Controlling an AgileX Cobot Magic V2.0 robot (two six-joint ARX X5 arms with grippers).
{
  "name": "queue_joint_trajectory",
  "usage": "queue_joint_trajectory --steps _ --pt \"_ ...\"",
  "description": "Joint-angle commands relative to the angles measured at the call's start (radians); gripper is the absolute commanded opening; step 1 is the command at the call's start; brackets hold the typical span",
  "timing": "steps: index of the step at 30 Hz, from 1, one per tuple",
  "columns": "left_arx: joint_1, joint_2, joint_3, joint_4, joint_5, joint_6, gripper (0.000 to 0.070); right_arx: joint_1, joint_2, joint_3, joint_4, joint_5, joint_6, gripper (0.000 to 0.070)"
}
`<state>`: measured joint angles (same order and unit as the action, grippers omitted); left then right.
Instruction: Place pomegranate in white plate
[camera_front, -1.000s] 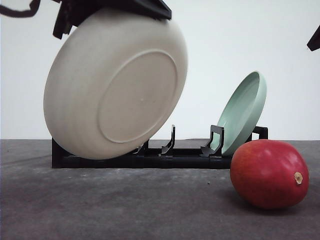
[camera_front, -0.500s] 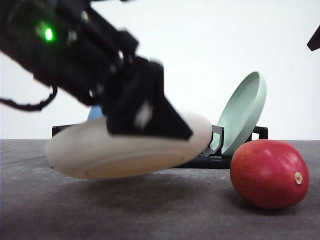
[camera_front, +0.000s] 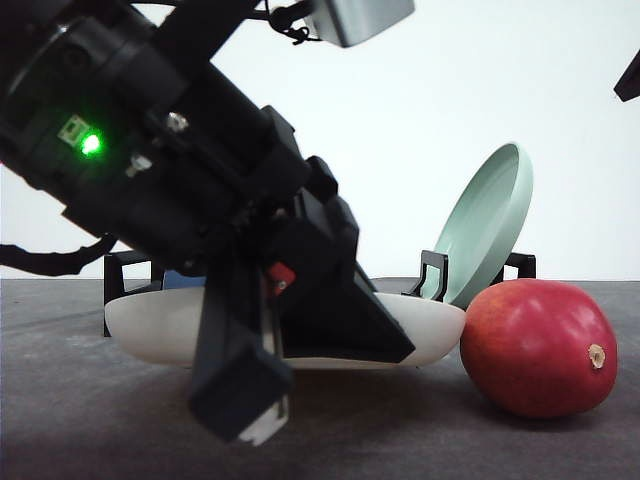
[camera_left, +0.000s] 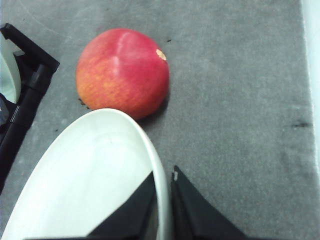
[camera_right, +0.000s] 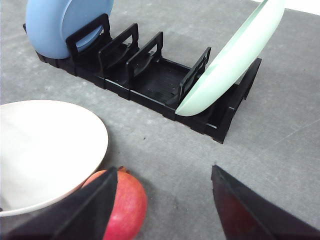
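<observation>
Left pincer (camera_left: 164, 200) clamped on rim of wide cream matte plate (camera_front: 430, 325), level just above grey surface (camera_front: 400, 430), beside smooth red pomegranate (camera_front: 538, 347); right pincer (camera_right: 162, 202) spread, empty.

The white plate (camera_front: 430, 325) is held flat just above the desk (camera_front: 90, 420), in front of the rack (camera_right: 150, 82). My left end effector (camera_left: 162, 200) sits on the plate's rim, one finger inside, one outside. The pomegranate (camera_front: 538, 347) sits just right of the plate, perhaps touching. On the rack, one plate (camera_right: 62, 25) stands at the left end and another plate (camera_front: 487, 225) leans at the right.
</observation>
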<state>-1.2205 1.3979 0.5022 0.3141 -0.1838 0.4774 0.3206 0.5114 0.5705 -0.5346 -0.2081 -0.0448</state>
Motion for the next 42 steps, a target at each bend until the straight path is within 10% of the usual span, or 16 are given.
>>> queue_joint_trajectory --steps 1,14,19,29,42 --pt "-0.013 0.017 0.009 -0.006 -0.004 0.008 0.0029 0.005 0.003 0.019 0.009 0.0 0.011 0.0382" --pt "-0.014 0.016 0.009 -0.075 -0.009 -0.047 0.0284 0.005 0.003 0.019 0.009 0.0 0.011 0.0382" --pt "-0.014 -0.008 0.033 -0.145 -0.011 -0.291 0.0392 0.005 0.003 0.019 0.009 0.0 0.011 0.0382" --pt "0.113 -0.199 0.19 -0.692 0.191 -0.574 0.0401 0.005 0.003 0.019 0.009 0.0 0.011 0.0382" --pt "0.515 -0.535 0.193 -0.941 0.238 -0.612 0.04 0.005 0.003 0.019 0.009 -0.002 0.011 0.0382"
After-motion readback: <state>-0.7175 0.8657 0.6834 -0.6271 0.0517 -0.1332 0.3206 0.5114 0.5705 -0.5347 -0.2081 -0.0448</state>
